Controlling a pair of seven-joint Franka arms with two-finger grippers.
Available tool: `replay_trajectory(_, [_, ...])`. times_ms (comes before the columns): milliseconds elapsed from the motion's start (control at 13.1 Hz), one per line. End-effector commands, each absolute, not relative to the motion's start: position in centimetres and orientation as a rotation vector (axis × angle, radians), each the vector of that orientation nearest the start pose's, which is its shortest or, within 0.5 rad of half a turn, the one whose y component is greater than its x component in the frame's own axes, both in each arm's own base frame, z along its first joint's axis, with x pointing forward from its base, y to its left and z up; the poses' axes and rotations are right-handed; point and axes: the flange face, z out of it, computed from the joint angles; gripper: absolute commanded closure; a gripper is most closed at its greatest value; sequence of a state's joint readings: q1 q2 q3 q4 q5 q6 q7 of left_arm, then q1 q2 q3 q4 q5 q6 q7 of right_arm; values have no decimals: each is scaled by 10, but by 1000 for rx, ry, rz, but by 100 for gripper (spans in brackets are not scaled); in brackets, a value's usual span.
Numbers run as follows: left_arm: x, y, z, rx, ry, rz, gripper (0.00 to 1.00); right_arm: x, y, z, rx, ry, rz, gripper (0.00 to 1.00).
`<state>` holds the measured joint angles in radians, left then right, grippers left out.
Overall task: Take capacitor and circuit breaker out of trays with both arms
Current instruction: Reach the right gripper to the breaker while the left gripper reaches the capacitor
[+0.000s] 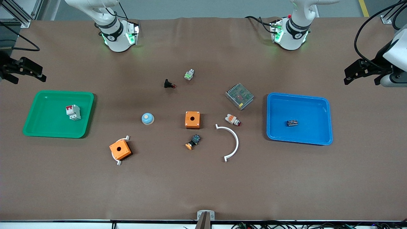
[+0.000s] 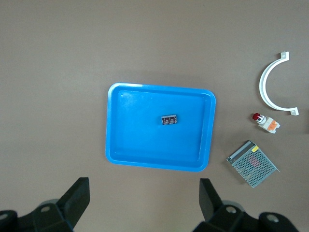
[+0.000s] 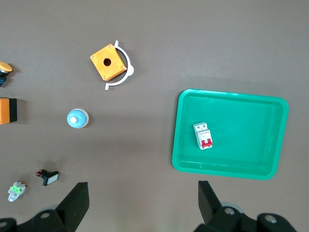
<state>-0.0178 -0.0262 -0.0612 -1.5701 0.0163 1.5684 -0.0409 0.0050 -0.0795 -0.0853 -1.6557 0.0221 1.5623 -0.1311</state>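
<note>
Your brown desk fills the front view, carrying a green tray at center-left of the frame and a blue tray at center-right. You see the breaker lying inside the green tray, red levers showing, and the capacitor resting near the middle of the blue tray. Your left pincer hangs at the frame's upper-right edge, over bare desk past the blue tray, fingers spread wide and empty. Your right pincer hangs at the upper-left edge, just above the green tray in the frame, likewise wide apart, holding nothing.
</note>
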Motion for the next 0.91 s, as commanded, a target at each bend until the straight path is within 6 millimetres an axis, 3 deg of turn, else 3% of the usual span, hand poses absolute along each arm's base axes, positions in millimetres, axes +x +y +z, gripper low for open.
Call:
replay_trajectory(0, [546,-45,642,-3136,69,-32,0,525,-41,628,-3119,-101,9,0])
replay_trajectory(229, [553,-51,632,-3135,-41,-9,0,526,-41,627,-3123,-103,10,0])
replay_trajectory(381, [567,-57,600,-3137,-41,83,0,529,-48,617,-3182,-144,33,0])
replay_trajectory(610, [584,-75,539,-3126,12,254,0,534,-58,575,-3197,-184,57,0])
replay_trajectory(838, [597,-79,469,-3108,17,388,0,534,-84,512,-3261,-325,48,0])
